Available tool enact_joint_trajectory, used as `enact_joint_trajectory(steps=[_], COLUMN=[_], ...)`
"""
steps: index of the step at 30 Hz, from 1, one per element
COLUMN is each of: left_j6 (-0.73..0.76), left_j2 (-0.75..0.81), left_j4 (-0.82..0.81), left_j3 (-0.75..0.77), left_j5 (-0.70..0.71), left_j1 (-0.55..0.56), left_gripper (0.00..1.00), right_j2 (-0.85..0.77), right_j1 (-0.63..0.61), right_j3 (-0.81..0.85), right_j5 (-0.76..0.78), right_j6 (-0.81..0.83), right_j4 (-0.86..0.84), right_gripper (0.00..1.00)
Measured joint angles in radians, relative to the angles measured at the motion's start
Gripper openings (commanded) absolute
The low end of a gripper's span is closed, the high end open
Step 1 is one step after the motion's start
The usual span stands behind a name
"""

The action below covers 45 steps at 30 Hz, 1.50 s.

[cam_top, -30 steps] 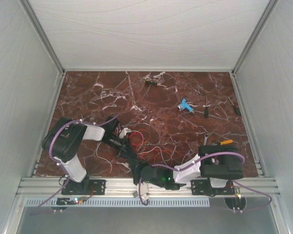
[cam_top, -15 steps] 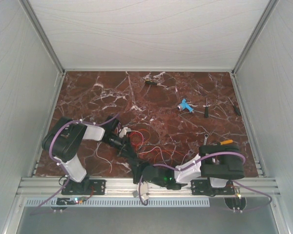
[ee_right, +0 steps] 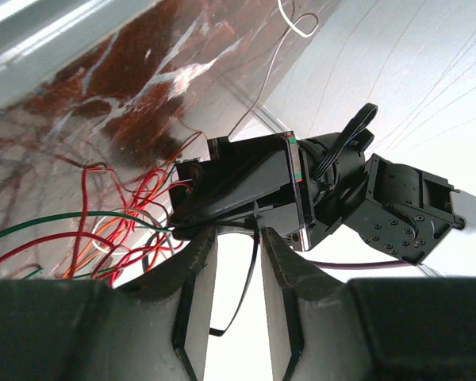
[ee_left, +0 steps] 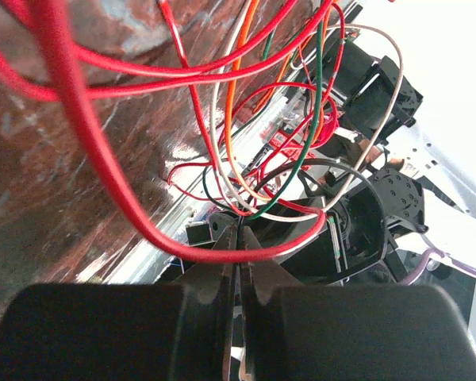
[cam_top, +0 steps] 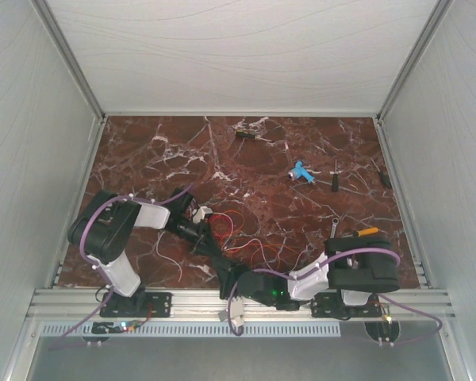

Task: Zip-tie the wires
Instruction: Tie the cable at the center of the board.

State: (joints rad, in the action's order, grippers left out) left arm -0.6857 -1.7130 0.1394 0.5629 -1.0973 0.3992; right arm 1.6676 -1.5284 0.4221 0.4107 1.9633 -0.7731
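At the near edge of the red marble table (cam_top: 143,151), between the two arm bases: the left gripper (ee_left: 238,232), jaws pressed flat together with no gap, pinching the zip tie, with the wires (ee_left: 91,135) gathered just beyond the tips. Fanning out from there in loose loops over the stone: mostly red, with white, orange and green among them.

Facing it tip to tip from the right, low by the table's front rail: the right gripper (ee_right: 234,234), jaws a narrow way apart and clasping nothing. Hanging down through that gap: the zip tie (ee_right: 247,279), a thin black strip curving towards one finger (ee_right: 192,302) at its lower end. Cannot tell whether it touches either pad. Upper end lost against the black body of the left gripper, so cannot tell whether looped around the bundle.

Well apart, on the far right part of the table: a blue tool (cam_top: 301,171) with a black-handled screwdriver (cam_top: 334,178) just beside it. Nearer the right arm's base: a small wrench (cam_top: 334,228) and an orange-handled tool (cam_top: 366,232).
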Motion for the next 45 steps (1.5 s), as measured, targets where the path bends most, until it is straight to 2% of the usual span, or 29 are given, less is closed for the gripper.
enact_joint_trajectory(steps=[3, 21, 22, 23, 24, 25, 38, 42, 45], left_j6=[0.0, -0.001, -0.001, -0.002, -0.002, -0.002, -0.002, -0.003, -0.004], left_j2=[0.0, 0.0, 0.0, 0.0, 0.0, 0.0, 0.0, 0.0, 0.0], left_j4=[-0.001, 0.001, 0.001, 0.001, 0.002, 0.003, 0.008, 0.008, 0.007], left_j3=[0.0, 0.0, 0.0, 0.0, 0.0, 0.0, 0.0, 0.0, 0.0], left_j5=[0.004, -0.002, -0.003, -0.005, -0.006, -0.009, -0.018, -0.018, -0.018], left_j1=[0.0, 0.0, 0.0, 0.0, 0.0, 0.0, 0.0, 0.0, 0.0], left_gripper=[0.0, 0.0, 0.0, 0.0, 0.0, 0.0, 0.0, 0.0, 0.0], right_j2=[0.0, -0.006, -0.01, -0.012, -0.013, -0.013, -0.049, -0.064, -0.146], right_j1=[-0.005, -0.031, -0.035, -0.039, -0.042, -0.046, -0.153, -0.201, -0.224], right_j3=[-0.011, -0.04, -0.043, -0.047, -0.049, -0.051, -0.109, -0.127, -0.13], right_j5=[0.008, 0.061, 0.063, 0.065, 0.067, 0.069, 0.157, 0.226, 0.275], right_j6=[-0.01, -0.043, -0.043, -0.045, -0.047, -0.054, -0.108, -0.17, -0.239], right_j4=[-0.005, -0.036, -0.036, -0.038, -0.039, -0.041, -0.102, -0.116, -0.117], right_gripper=[0.31, 0.38, 0.42, 0.56, 0.93, 0.98, 0.99, 0.99, 0.99])
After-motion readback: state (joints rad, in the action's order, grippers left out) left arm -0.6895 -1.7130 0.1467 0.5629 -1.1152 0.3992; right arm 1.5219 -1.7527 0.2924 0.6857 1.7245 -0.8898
